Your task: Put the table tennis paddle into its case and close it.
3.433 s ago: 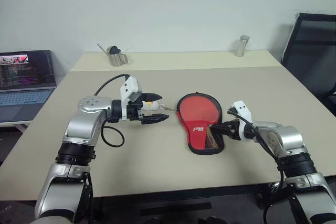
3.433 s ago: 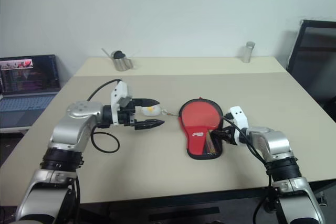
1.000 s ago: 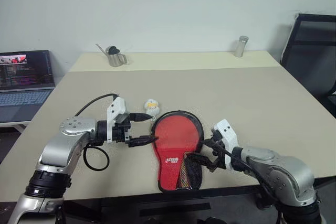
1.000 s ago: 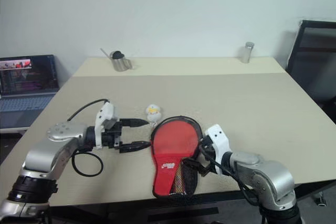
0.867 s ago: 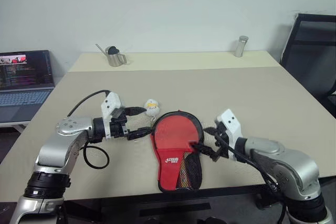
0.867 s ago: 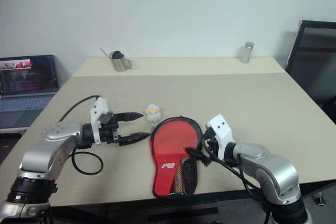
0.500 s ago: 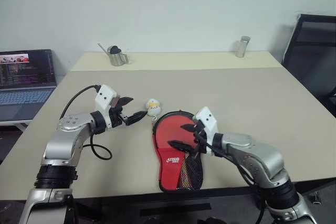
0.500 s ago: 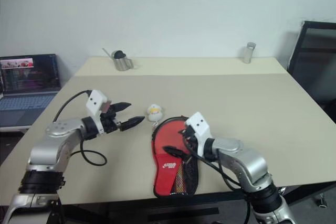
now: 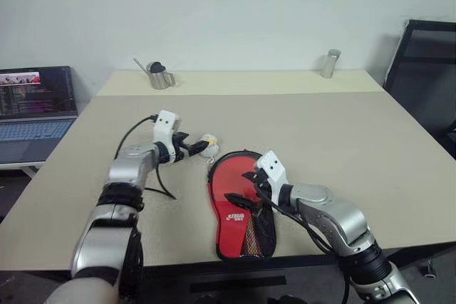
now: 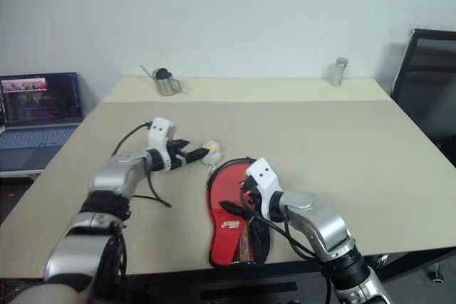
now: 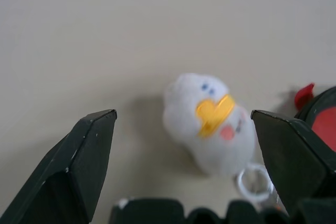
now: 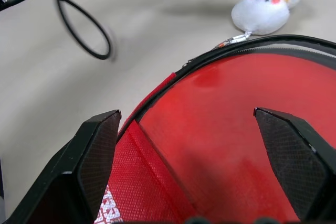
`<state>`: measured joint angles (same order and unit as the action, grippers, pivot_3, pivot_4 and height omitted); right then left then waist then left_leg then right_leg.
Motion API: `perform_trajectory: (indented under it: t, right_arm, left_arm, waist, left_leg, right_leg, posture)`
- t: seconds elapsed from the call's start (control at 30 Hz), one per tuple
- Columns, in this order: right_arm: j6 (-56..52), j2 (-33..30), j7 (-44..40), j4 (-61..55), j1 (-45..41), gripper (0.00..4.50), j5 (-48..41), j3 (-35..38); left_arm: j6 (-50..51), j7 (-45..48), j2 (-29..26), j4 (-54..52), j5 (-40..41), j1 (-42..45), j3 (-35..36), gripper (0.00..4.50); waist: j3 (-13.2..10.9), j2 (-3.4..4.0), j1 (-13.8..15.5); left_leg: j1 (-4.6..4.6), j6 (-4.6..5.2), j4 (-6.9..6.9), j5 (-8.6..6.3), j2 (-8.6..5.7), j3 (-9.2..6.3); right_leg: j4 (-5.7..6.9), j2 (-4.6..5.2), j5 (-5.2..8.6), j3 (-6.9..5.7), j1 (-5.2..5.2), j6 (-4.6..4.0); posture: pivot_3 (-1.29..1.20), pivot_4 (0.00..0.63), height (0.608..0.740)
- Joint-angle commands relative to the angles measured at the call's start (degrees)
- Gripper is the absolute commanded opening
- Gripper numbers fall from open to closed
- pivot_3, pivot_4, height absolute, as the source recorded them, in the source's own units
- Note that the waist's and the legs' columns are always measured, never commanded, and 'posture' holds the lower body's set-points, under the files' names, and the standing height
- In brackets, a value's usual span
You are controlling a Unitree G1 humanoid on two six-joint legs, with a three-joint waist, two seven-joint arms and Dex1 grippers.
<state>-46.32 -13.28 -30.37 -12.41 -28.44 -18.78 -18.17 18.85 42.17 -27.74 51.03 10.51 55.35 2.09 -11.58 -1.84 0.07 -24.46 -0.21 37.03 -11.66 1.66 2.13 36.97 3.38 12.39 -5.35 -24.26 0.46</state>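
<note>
Since a second ago the left tool [image 9: 201, 149] has reached forward to the small white plush duck [image 9: 209, 144], while the right tool [image 9: 241, 186] has slid in over the red face of the table tennis paddle [image 9: 235, 181]. The case [image 9: 241, 236] lies where it lay.

In the left eye view, the paddle sits inside the open case near the front edge of the beige bench [image 9: 342, 126], its red face up and the black zipper rim running round its head. The red flap with the white logo and mesh pocket covers the handle end. The left tool points at the duck, which lies just beyond the case's top rim. A metal watering can [image 9: 157, 75] and a metal cylinder [image 9: 329, 63] stand on the far part of the bench, and a laptop [image 9: 35, 112] sits off to the left.

In the right eye view, the right tool [image 10: 239, 194] hovers over the paddle's face, fingers spread, holding nothing.

In the left wrist view, the left tool's fingers [image 11: 79, 166] stand wide apart with the duck [image 11: 210, 121] between them, not touched; a metal ring [image 11: 253, 180] hangs from the duck.

In the right wrist view, the right tool's fingers [image 12: 92, 156] stand wide over the red paddle face [image 12: 236, 145], with the duck [image 12: 268, 6] beyond the case's rim.
</note>
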Motion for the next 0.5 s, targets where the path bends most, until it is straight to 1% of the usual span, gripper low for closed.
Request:
perform_trajectory:
  t: [0.03, 0.2, 0.4, 0.5]
  right_arm:
    - [1.90, 0.52, -0.46, 0.05, -1.09, 4.46, 0.89, -0.21]
    - [2.31, 1.37, -0.45, 0.76, -1.35, 4.46, 1.68, -0.13]
    - [1.33, 2.20, 0.66, 1.08, -0.82, 4.46, 2.37, 0.23]
    - [2.06, 2.69, 2.26, 1.81, -0.89, 4.50, 3.46, 0.81]
  left_arm:
    - [-4.32, 1.19, 1.68, 9.63, -2.72, 5.23, -0.84, 4.50]
    - [-6.21, 2.28, 3.43, 17.64, -6.26, 7.55, -2.09, 4.50]
    - [-8.53, 1.42, 4.64, 21.02, -9.43, 7.93, -2.48, 4.50]
    - [-9.16, 0.75, 4.85, 21.33, -9.49, 7.98, -1.50, 3.92]
  waist:
    - [0.00, 0.00, -0.04]
    - [0.00, -0.01, -0.24]
    - [0.02, -0.03, -0.17]
    - [0.02, -0.04, -0.17]
  left_leg:
    - [0.00, 0.00, 0.00, 0.00, 0.00, 0.01]
    - [0.00, 0.00, -0.02, 0.00, 0.01, 0.05]
    - [0.02, 0.00, 0.01, 0.00, 0.04, 0.00]
    - [0.02, 0.00, 0.02, 0.00, 0.06, -0.01]
  right_leg:
    - [0.01, 0.00, 0.00, 0.00, -0.01, 0.00]
    - [0.03, -0.04, 0.00, 0.01, -0.04, 0.00]
    - [0.08, -0.08, 0.00, 0.00, -0.02, -0.01]
    - [0.09, -0.07, 0.00, 0.01, -0.01, -0.01]
  posture:
    - [0.00, 0.150, 0.740]
    - [0.00, 0.150, 0.740]
    - [0.00, 0.150, 0.740]
    - [0.00, 0.150, 0.740]
